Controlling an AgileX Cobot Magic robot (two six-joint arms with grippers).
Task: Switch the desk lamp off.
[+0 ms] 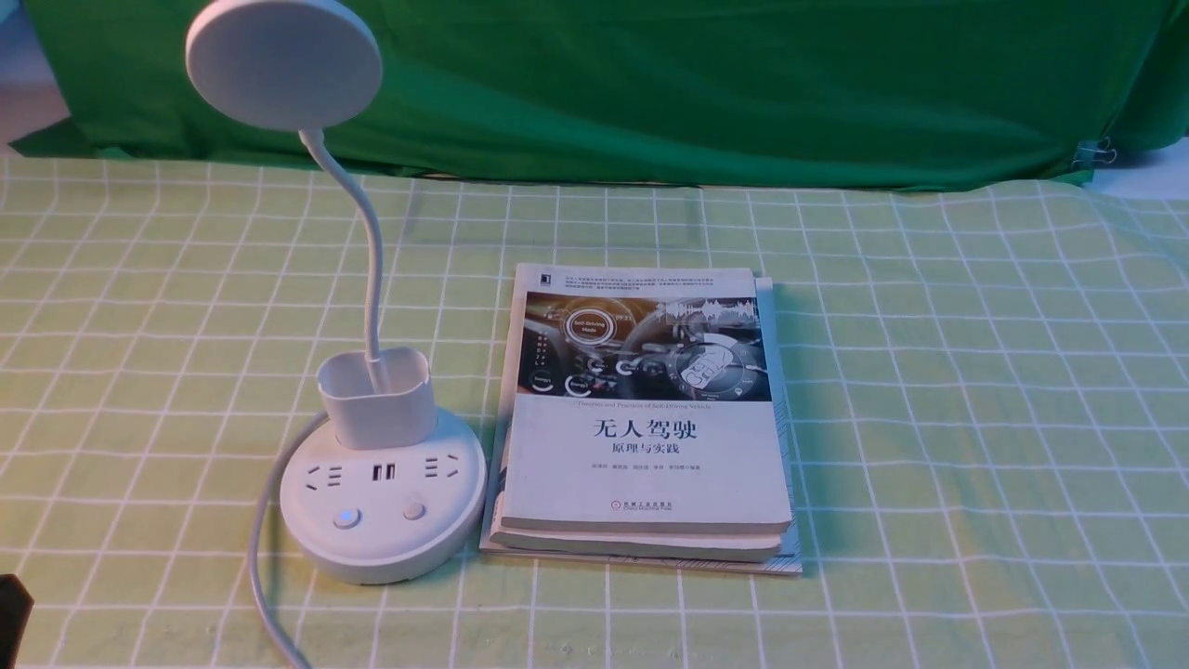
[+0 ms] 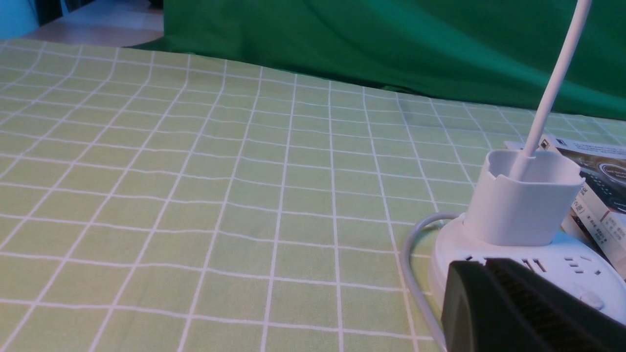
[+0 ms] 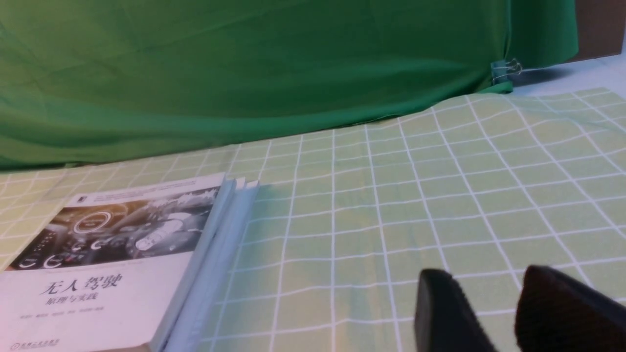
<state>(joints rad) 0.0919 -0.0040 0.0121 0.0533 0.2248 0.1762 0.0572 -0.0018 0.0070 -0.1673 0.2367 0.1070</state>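
Lamp [image 1: 372,446] at bench [image 1: 975,418] near-left, its base just ahead of my left jaws [image 2: 528,308], shut on nothing. Right jaws [image 3: 494,313] parted, empty. Cup [image 2: 525,203] holds only the neck.

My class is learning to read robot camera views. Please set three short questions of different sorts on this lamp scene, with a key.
1. True or false: the stack of books lies on the robot's left of the desk lamp.
2. Multiple choice: the lamp's neck rises out of
A. a small white cup
B. the top book
C. the green backdrop
3. Fill in: on the round base, the two buttons sit nearer the robot than the ____.

Key
1. False: the books lie on the lamp's right.
2. A, the cup.
3. Sockets; the left button glows faintly blue, the right button does not.
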